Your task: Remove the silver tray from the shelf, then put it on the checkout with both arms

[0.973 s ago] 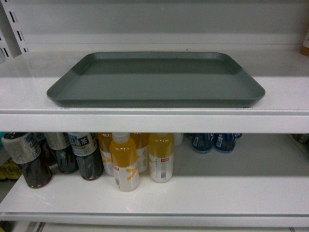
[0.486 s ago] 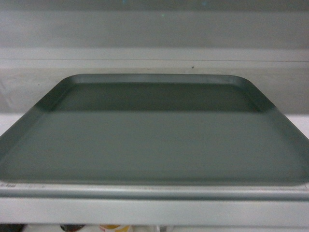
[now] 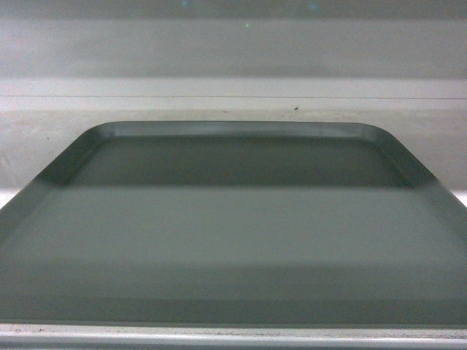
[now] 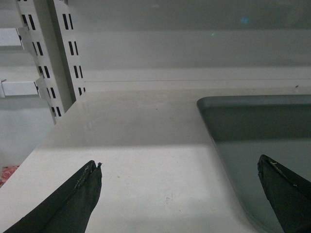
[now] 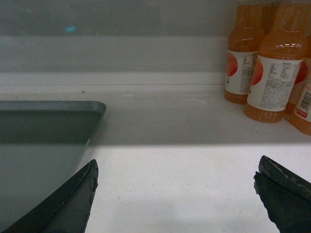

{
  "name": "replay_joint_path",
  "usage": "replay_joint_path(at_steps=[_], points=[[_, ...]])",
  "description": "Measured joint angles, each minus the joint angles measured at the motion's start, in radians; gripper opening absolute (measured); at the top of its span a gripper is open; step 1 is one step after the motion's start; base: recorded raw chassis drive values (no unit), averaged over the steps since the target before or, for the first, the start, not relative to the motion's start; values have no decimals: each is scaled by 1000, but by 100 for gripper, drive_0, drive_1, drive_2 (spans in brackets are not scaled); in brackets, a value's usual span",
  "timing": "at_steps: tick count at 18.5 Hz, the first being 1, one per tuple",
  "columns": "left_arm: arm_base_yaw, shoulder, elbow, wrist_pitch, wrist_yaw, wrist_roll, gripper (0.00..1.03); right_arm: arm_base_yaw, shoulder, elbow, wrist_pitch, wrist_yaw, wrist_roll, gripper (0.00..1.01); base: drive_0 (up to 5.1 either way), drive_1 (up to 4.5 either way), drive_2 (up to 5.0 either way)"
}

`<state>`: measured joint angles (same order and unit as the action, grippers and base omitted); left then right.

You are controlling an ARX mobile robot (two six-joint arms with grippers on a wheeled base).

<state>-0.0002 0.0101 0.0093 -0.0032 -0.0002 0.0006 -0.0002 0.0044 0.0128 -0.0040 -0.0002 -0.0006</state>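
1. You had the silver tray lying flat on the shelf, filling most of the head view, its far rim near the shelf's back wall.
2. Your left end effector was released, fingers spread wide; its left finger sat over bare shelf, its right finger over the tray's left part, so it straddled the tray's left rim.
3. Your right end effector was released too; its left finger sat over the tray's right edge, the other over bare shelf.
4. Orange bottles stood at the shelf's back right, well apart from the tray.
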Motion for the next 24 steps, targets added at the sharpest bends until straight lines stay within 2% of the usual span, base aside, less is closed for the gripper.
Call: replay_joint_path(at_steps=[10, 11, 12, 13, 15, 18, 21, 24], points=[[-1, 2, 1, -13, -5, -2, 98, 0, 0, 0, -3, 0, 0, 98, 0, 0, 0], [-24, 34, 42, -140, -56, -19, 98, -14, 16, 17, -71, -32, 16, 98, 0, 0, 0], [-56, 121, 87, -220, -111, -39, 98, -34, 70, 25, -85, -73, 37, 98, 0, 0, 0], [-73, 200, 118, -242, -131, -50, 98, -47, 134, 29, -58, -94, 47, 98, 0, 0, 0], [-108, 286, 128, -178, -149, -74, 98, -54, 241, 33, 49, -132, 56, 98, 0, 0, 0], [-131, 382, 159, -46, -150, -79, 98, -52, 387, 69, 193, -166, 56, 98, 0, 0, 0], [-134, 650, 192, 195, -90, -73, 98, 23, 659, 143, 407, -143, 52, 98, 0, 0, 0], [-130, 950, 307, 408, -17, -69, 98, 115, 912, 248, 513, -87, 64, 98, 0, 0, 0]])
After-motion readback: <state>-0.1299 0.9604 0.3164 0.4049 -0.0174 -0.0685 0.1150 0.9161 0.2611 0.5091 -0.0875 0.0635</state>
